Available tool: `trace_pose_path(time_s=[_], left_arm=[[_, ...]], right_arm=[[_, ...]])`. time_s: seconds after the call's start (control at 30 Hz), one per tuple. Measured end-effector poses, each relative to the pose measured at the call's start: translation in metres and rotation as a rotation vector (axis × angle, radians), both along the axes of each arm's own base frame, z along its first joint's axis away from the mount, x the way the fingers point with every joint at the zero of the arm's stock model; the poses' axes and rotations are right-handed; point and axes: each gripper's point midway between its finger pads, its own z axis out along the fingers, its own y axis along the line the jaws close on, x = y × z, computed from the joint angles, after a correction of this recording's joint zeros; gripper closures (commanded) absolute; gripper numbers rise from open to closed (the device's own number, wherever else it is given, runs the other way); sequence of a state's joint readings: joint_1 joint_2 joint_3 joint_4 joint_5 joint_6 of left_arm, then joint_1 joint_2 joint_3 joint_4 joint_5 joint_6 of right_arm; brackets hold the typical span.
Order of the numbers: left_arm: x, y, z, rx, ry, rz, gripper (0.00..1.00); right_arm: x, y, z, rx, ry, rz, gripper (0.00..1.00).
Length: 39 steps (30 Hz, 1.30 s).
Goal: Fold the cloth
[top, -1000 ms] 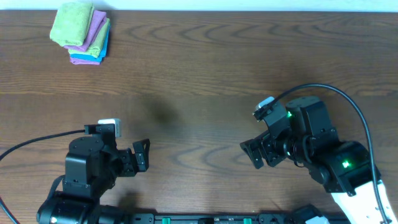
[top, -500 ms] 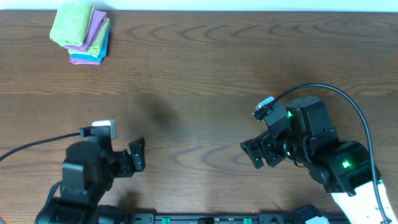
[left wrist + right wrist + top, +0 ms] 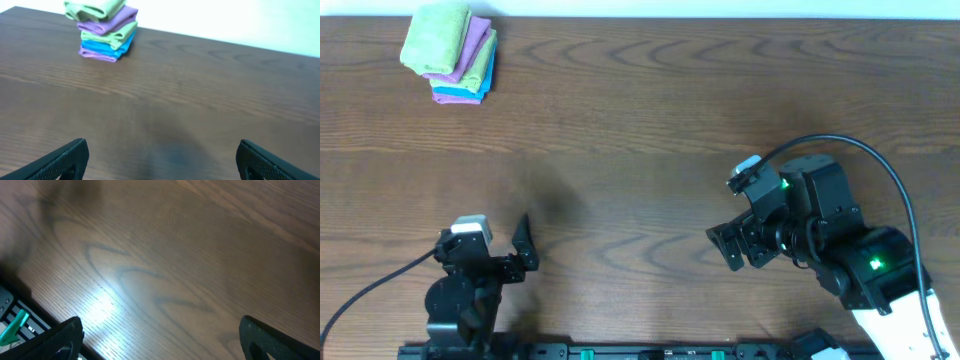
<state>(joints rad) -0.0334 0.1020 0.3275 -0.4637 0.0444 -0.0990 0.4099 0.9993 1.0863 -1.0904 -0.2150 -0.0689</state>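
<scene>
A stack of folded cloths (image 3: 452,54), green, purple and blue, lies at the table's far left corner; it also shows in the left wrist view (image 3: 105,25). My left gripper (image 3: 523,250) is open and empty near the front edge, far from the stack. My right gripper (image 3: 730,244) is open and empty over bare wood at the front right. In both wrist views the fingertips stand wide apart with only table between them, in the left (image 3: 162,160) and in the right (image 3: 160,340).
The wooden table (image 3: 640,130) spans the view. A black rail with green clips (image 3: 650,352) runs along the front edge, also seen at the lower left of the right wrist view (image 3: 15,322). A white wall lies beyond the far edge (image 3: 225,20).
My left arm has moved a little to the left and turned, so its gripper now points away from me toward the far side. The right arm has not moved.
</scene>
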Motion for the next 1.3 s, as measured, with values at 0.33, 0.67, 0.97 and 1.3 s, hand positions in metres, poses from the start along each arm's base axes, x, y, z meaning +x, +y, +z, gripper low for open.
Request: trace_pose_path(time_s=[0.33,0.67,0.97,1.3], left_arm=[[0.007,-0.002,-0.055,0.002,0.036,-0.008,0.05],[0.009,-0.004,-0.049,0.000,0.002,-0.021,0.05],[0.009,-0.005,-0.049,-0.001,0.002,-0.027,0.05],[0.009,-0.005,-0.049,0.002,0.002,-0.028,0.05]], right_arm=[[0.000,0.000,0.000,-0.001,0.001,0.000,0.01],[0.000,0.000,-0.001,-0.003,0.000,-0.001,0.01],[0.000,0.000,-0.001,-0.003,0.000,-0.001,0.01],[0.000,-0.001,-0.001,-0.003,0.000,-0.002,0.01]])
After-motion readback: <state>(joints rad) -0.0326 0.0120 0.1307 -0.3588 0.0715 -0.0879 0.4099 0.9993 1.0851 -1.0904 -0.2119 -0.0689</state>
